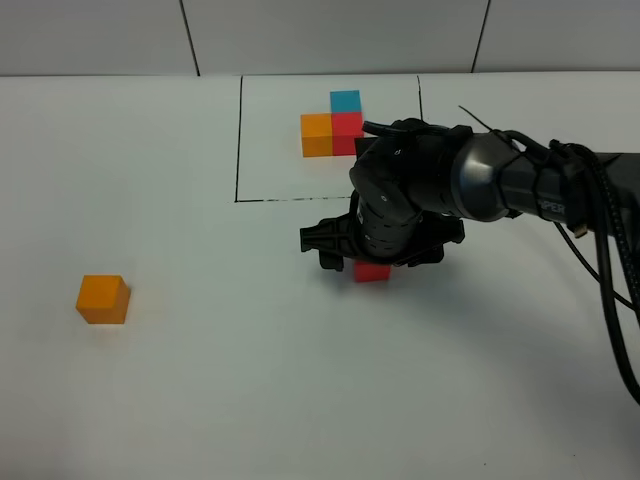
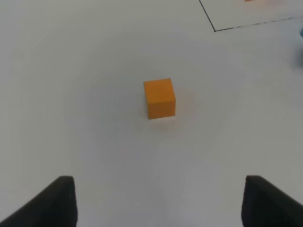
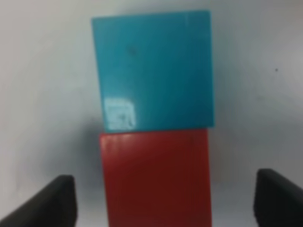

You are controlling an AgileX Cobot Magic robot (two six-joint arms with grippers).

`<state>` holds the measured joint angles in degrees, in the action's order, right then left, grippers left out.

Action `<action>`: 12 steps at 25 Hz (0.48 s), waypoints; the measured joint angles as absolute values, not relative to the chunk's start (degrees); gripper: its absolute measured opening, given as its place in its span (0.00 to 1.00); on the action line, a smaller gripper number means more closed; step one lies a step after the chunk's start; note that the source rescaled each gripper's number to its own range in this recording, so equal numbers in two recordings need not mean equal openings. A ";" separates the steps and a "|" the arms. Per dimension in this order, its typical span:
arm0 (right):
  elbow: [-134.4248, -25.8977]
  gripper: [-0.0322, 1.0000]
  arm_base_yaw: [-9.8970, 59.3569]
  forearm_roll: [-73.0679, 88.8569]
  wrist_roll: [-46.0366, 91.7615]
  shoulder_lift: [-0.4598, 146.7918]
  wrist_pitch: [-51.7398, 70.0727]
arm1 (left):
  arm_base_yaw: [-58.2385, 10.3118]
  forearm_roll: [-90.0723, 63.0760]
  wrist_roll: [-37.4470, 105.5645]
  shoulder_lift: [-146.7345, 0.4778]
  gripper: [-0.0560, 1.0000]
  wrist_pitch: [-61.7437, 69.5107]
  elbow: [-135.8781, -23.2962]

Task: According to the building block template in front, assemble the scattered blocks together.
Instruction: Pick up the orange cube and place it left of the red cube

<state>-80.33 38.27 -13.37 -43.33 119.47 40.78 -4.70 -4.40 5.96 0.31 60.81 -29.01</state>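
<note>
- Right pincer: jaws stand apart over the joined red block and blue block, gripping nothing; I judge that pair placed.
- Left pincer: spread, empty, facing the orange block, alone on the tabletop.
- Template lies beyond.
- Next: I fetch orange and set it against red's side, opposite-handedness checked.

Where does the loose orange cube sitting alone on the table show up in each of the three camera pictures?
Exterior high: loose orange cube at lower left, alone on the table.
Left wrist: mid-frame, ahead of the open left gripper.
Right wrist: not in it.
Shared landmark: the template's black line.
</note>
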 joint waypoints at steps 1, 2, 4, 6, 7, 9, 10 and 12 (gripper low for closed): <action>-80.33 0.71 38.27 -13.18 -42.81 118.79 40.83 | -4.70 -4.40 5.96 0.31 0.66 60.81 -29.01; -80.33 0.79 38.27 -12.74 -42.10 118.01 40.84 | -4.70 -4.40 5.96 0.31 0.66 60.81 -29.01; -80.33 0.92 38.27 -11.49 -40.66 116.67 41.12 | -4.70 -4.40 5.96 0.31 0.66 60.81 -29.01; -80.33 0.97 38.27 -10.78 -38.93 115.52 41.42 | -4.70 -4.40 5.96 0.31 0.66 60.81 -29.01; -80.33 0.98 38.27 -10.72 -38.36 114.97 41.49 | -4.70 -4.40 5.96 0.31 0.66 60.81 -29.01; -80.33 0.99 37.97 -10.98 -37.73 113.98 41.54 | -4.70 -4.40 5.96 0.31 0.66 60.81 -29.01; -80.33 0.99 37.67 -11.40 -37.65 113.40 41.54 | -4.70 -4.40 5.96 0.31 0.66 60.81 -29.01; -80.33 1.00 36.35 -11.98 -36.90 112.32 42.00 | -4.70 -4.40 5.96 0.31 0.66 60.81 -29.01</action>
<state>-80.33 36.35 -11.98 -36.90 112.32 42.00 -4.70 -4.40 5.96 0.31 60.81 -29.01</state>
